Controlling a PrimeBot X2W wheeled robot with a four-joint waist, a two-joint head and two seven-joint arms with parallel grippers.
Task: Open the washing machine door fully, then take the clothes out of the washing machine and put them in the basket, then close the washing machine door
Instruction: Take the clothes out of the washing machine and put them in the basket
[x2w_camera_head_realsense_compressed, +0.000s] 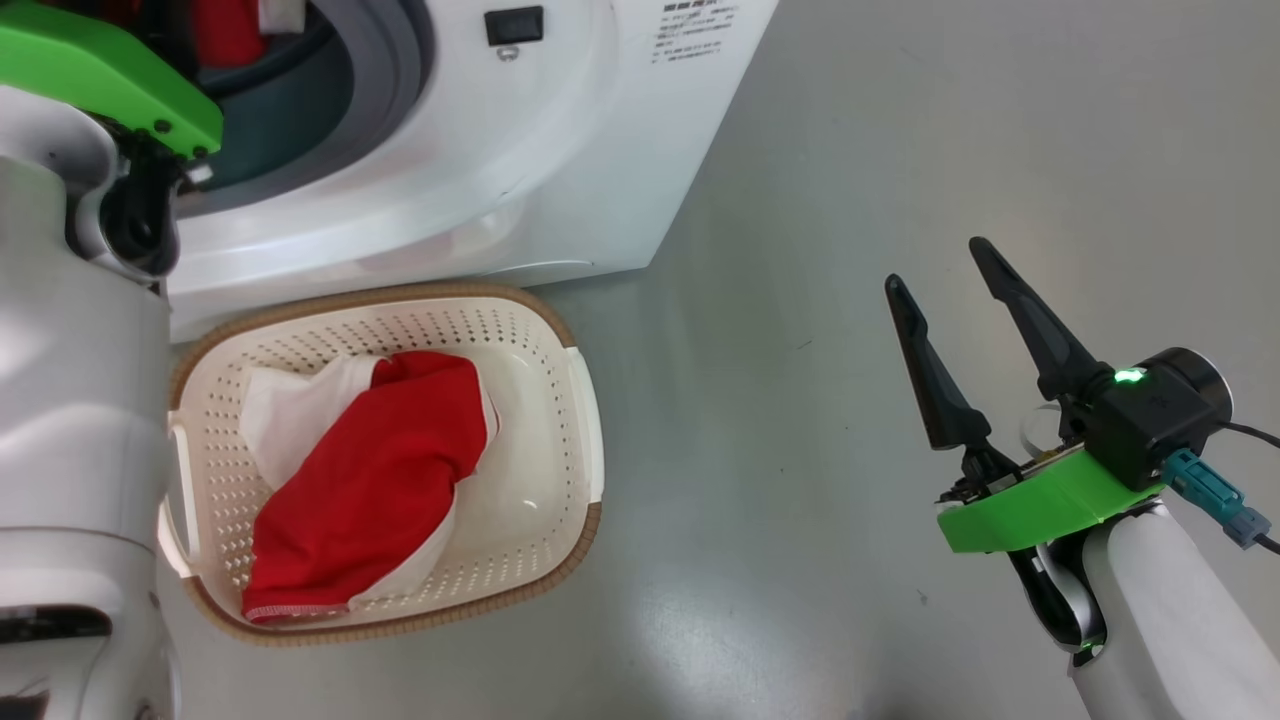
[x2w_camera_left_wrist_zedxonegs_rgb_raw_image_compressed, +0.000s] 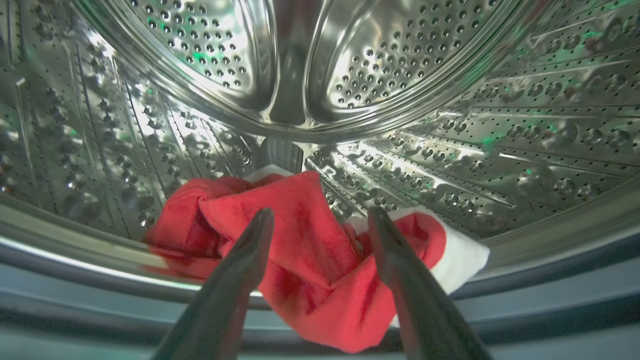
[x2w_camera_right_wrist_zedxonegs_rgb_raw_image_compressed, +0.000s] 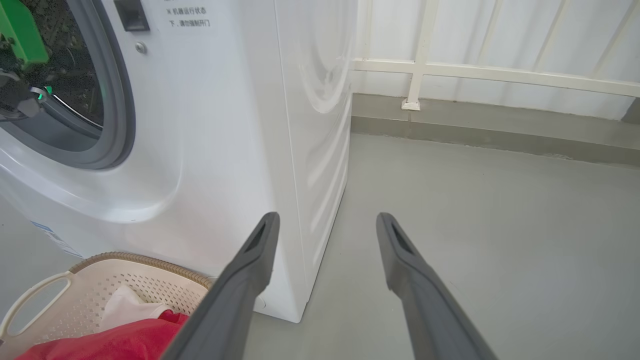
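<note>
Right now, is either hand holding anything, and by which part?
Nothing. The left hand is open before the clothes in the drum; the right hand is open, empty.

White forearms (x2w_camera_head_realsense_compressed: 1170, 610) bear green wrist plates (x2w_camera_head_realsense_compressed: 1040, 505), a black camera housing (x2w_camera_head_realsense_compressed: 1160, 415) and long dark fingers (x2w_camera_head_realsense_compressed: 935, 380).

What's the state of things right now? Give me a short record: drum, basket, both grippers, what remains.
drum: drum garment, red and white, lies at the front lip
basket: on the floor before the washing machine, holds basket garment, red and white
left gripper: open, inside drum, fingers poised over drum garment
right gripper: open, empty, above floor
remaining: drum garment not yet in basket
</note>
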